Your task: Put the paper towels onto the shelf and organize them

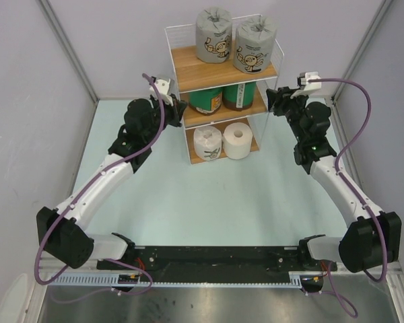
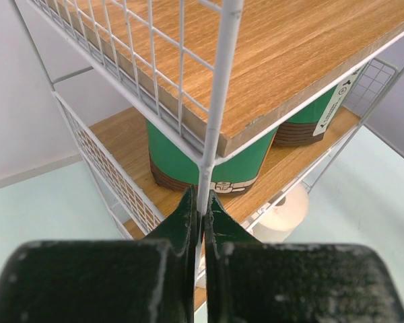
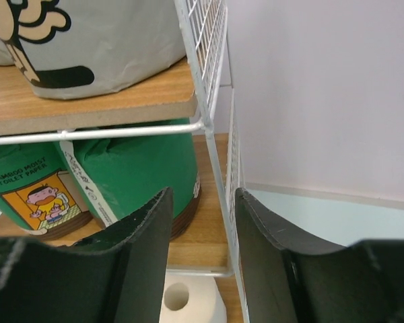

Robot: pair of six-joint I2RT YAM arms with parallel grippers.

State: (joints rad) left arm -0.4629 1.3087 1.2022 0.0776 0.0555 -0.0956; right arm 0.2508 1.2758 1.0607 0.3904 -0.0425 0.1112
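Your left arm (image 1: 114, 171) stretches forward, left gripper (image 2: 200, 202) pinched tight on the shelf (image 2: 219, 101) wire; right arm (image 1: 330, 168) likewise, right gripper (image 3: 203, 195) parted

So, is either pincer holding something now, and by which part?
The left pincer is shut on the shelf, pinching its front corner post. The right pincer stands open around a post on the other side.

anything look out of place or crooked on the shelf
Nothing askew: grey rolls on top of the shelf, green rolls in the middle, white rolls at the bottom, all upright. Only oddity: the left gripper has its jaws shut on a shelf wire post, and the right gripper straddles another.
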